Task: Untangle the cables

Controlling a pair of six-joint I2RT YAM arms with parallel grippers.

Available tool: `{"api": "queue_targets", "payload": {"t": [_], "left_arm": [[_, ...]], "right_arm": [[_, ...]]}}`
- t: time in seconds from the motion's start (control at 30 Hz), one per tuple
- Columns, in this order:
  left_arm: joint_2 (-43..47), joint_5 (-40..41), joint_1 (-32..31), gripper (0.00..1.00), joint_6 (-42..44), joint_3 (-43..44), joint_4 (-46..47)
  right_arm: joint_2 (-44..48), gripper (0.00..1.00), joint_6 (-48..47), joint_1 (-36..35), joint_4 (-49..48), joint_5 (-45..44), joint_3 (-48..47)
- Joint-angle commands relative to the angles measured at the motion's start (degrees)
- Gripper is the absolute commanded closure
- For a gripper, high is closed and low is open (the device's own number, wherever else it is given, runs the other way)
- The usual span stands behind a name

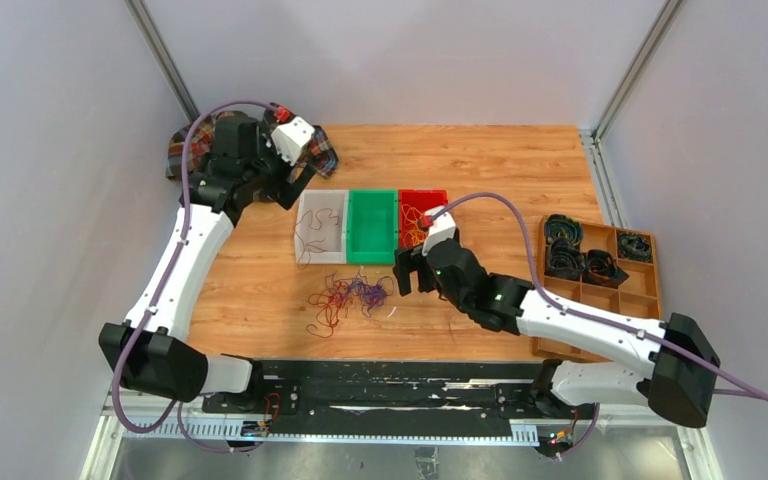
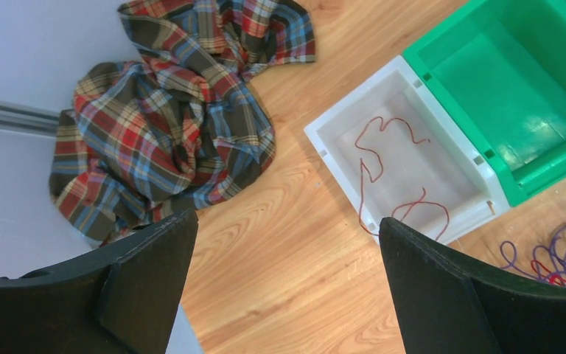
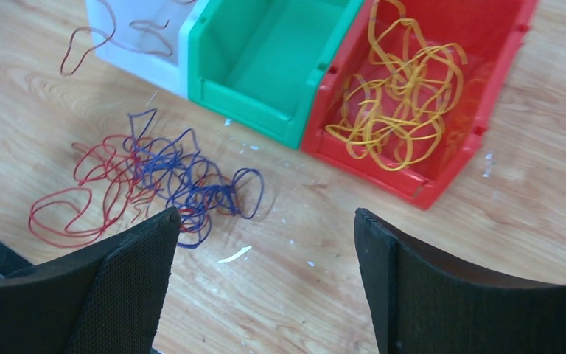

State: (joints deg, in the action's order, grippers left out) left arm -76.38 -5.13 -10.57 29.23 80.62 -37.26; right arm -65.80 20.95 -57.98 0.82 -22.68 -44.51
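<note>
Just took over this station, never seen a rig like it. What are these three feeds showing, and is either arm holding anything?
Two white robot arms are bolted at the near edge of the table. The wide view comes from a fixed camera overhead; the other two from cameras on each wrist, the black shapes below being that arm's own fingers. The left tool is open near a plaid cloth and a white bin holding one dark red cable. The right tool, also open, hovers by the red-and-purple tangle on the table. The red bin holds yellow cables; the green bin looks empty. A wooden tray holds black coils. Nothing is held.
</note>
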Motion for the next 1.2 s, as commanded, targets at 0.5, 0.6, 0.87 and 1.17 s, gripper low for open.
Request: {"api": "queue_targets", "payload": {"t": [0.5, 0.6, 0.87, 1.17], "left_arm": [[1.4, -9.6, 2.0, 0.02, 5.9, -8.7, -4.6], [0.2, -11.4, 2.0, 0.02, 6.3, -8.0, -5.9], [-0.1, -12.9, 2.0, 0.02, 8.4, -9.3, -6.4], [-0.8, -14.5, 1.9, 0.02, 11.2, -8.5, -7.6]], "right_arm": [[-23.5, 0.13, -1.7, -5.9, -11.5, 9.2, -6.6], [-26.4, 0.12, -2.1, -5.9, -11.8, 10.0, -6.5], [-30.3, 0.14, -1.2, -5.9, -13.5, 10.5, -1.5], [-28.2, 0.19, 1.8, -5.8, -13.8, 11.4, 5.1]]}}
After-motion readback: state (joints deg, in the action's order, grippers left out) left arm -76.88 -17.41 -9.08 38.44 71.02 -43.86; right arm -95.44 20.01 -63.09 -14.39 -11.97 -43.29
